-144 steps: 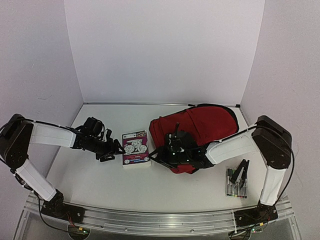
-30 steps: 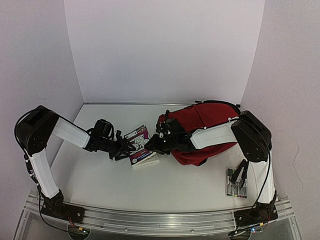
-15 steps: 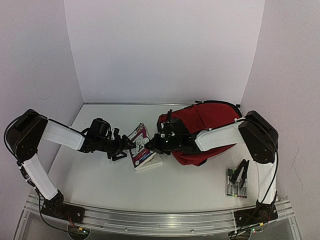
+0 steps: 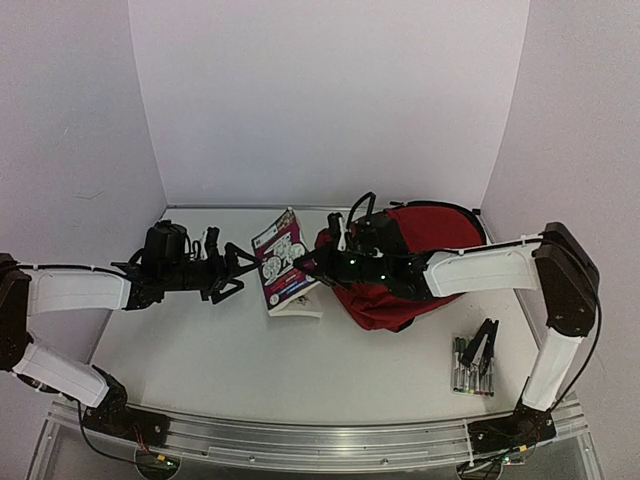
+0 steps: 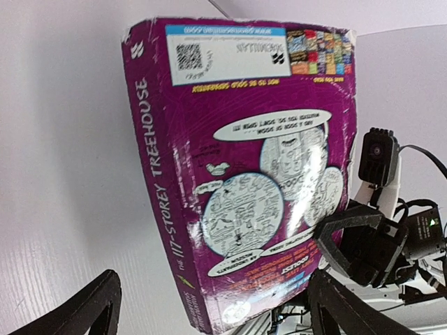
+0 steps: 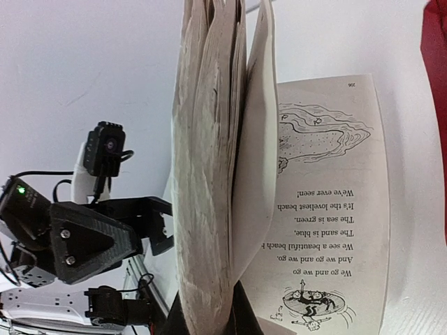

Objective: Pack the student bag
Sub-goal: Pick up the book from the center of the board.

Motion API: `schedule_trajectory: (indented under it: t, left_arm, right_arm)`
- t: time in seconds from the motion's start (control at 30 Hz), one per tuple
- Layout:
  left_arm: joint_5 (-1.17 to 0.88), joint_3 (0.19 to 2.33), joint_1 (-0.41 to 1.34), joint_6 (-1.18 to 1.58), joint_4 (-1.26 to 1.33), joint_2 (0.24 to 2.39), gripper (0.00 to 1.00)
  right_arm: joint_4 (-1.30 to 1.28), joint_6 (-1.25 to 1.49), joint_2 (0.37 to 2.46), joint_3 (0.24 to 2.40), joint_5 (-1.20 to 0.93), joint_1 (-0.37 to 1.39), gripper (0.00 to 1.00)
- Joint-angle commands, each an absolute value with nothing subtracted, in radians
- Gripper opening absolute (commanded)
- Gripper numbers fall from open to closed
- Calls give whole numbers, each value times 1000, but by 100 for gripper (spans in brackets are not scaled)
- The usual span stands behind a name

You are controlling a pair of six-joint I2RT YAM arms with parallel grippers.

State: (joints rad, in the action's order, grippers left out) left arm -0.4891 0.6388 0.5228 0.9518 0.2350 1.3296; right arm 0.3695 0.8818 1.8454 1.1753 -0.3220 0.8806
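Note:
The dark-red student bag (image 4: 425, 250) lies at the right back of the table; a strip of it shows in the right wrist view (image 6: 437, 63). A purple paperback book (image 4: 283, 258) stands tilted on its edge just left of the bag. My right gripper (image 4: 312, 266) is shut on a thick block of its pages (image 6: 206, 174), and the last leaves hang open below. My left gripper (image 4: 232, 272) is wide open, facing the book's cover (image 5: 244, 174) without touching it. Its fingers (image 5: 77, 310) stand either side of the book's lower end.
A row of markers (image 4: 470, 375) with a black clip (image 4: 486, 345) on them lies at the right front. White walls enclose the table on three sides. The left gripper body (image 6: 105, 234) sits close behind the book as seen from the right wrist.
The book has risen from lying tilted to standing nearly upright and shifted back, held by the right gripper. The left gripper has drawn back to the left and stays open.

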Motion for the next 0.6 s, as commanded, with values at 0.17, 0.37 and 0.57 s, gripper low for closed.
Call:
schedule_trajectory:
  t: [0.17, 0.37, 0.57]
  left_arm:
    - [-691, 667, 527, 1010, 465, 1311, 94]
    - [-748, 699, 539, 1050, 605, 1309, 93]
    - [-765, 725, 548, 1064, 644, 1323, 89]
  right_arm:
    - [681, 902, 1649, 1134, -370, 886, 0]
    - [705, 897, 1625, 1116, -374, 893, 0]
    - [746, 914, 1620, 1101, -387, 900, 0]
